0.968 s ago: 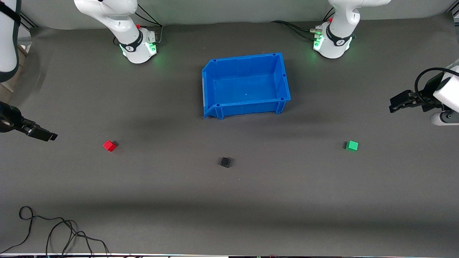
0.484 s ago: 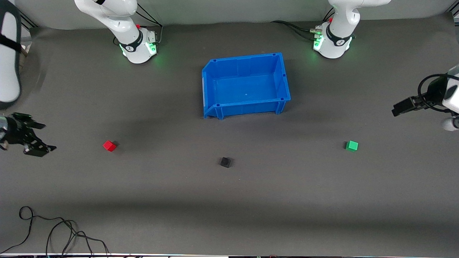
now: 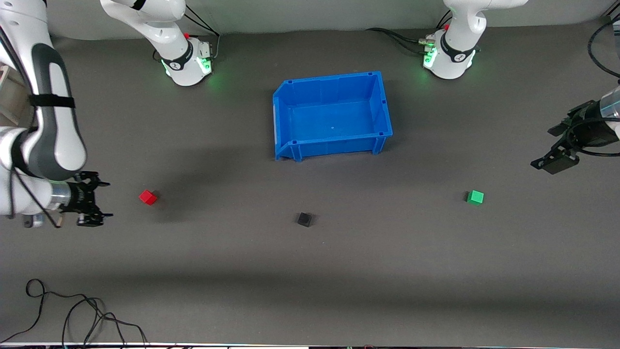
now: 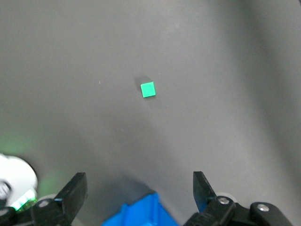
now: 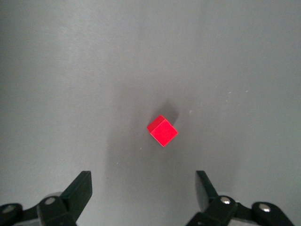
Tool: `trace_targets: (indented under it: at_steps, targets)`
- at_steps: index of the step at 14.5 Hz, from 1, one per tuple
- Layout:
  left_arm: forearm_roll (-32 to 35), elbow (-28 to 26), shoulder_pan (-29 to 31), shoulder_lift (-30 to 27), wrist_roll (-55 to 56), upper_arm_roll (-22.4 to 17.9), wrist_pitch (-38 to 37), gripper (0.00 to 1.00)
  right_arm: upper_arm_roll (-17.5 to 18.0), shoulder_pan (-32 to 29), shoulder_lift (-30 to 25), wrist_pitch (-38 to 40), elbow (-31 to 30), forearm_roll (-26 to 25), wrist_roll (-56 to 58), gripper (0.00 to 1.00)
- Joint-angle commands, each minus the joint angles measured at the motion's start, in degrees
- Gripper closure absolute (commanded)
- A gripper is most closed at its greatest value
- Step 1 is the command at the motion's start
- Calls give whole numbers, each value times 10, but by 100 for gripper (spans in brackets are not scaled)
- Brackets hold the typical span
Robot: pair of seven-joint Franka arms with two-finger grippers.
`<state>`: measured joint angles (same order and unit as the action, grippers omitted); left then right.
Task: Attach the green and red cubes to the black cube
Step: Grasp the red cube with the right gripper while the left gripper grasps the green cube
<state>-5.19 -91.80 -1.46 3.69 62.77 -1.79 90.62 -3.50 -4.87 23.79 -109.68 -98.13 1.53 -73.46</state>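
- On the dark grey table (image 3: 310, 291), the black cube (image 3: 304, 219) sits alone near the middle, nearer to the front camera than the blue bin (image 3: 332, 115); nothing is joined to it.
- The red cube (image 3: 147, 197) lies toward the right arm's end of the table, well apart from the black cube and slightly farther from the front camera than it.
- The green cube (image 3: 475, 197) lies toward the left arm's end, equally well apart from the black cube.
- The right gripper (image 3: 89, 206) hangs over bare table near the red cube, at the table's end. Its fingers stand wide apart and hold nothing, and its wrist view shows the red cube ahead of the gap between them.
- The left gripper (image 3: 557, 160) is over bare table near the green cube. Its fingers are spread and empty, with the green cube in sight well ahead in its wrist view.
- Judged from this layout, no part of the task is done: both coloured cubes are ungrasped and unattached.
- Still to do: each arm must close in on its cube, grip it, carry it to the black cube and press it on.
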Motion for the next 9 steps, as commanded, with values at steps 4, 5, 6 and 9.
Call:
trace_targets:
  at_steps: [4, 5, 6, 9]
  targets:
    - [-43, -41, 41, 1, 143, -3, 9, 0, -2, 7, 31, -184, -130, -46, -8, 4]
    - [-66, -57, 58, -2, 134, -3, 17, 0, -1, 15, 44, -198, -131, -59, 1, 4]
    - [-76, -79, 70, -6, 127, -3, 31, 0, -1, 27, 49, -206, -132, -59, 17, 4]
    - [-102, -141, 85, -6, 86, -3, 75, 0, -2, 41, 49, -201, -137, -69, 130, 5]
